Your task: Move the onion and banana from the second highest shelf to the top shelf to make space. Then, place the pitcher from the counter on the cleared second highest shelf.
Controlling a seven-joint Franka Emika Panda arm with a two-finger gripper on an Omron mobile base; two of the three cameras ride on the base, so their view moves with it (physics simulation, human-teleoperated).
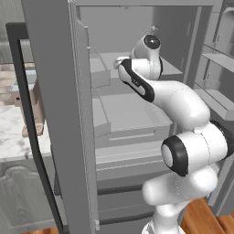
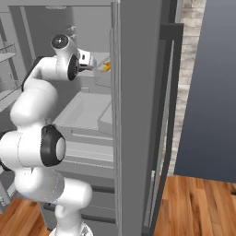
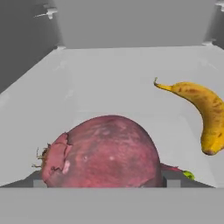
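Close up in the hand view, onion (image 3: pixel 103 153) cut off along its lower edge, lying on a grey fridge shelf (image 3: pixel 87 87), papery root end turned left. Hard to say which shelf of the stack. Fingertips (image 3: pixel 40 183) barely visible at either side of the onion, spread wide, not clamped. Arm (image 1: pixel 173 100) bent upward and reaching deep into the open fridge. Banana (image 3: pixel 201 111) right of the onion and apart from it, long axis running away from the camera, stem pointing inward and left.
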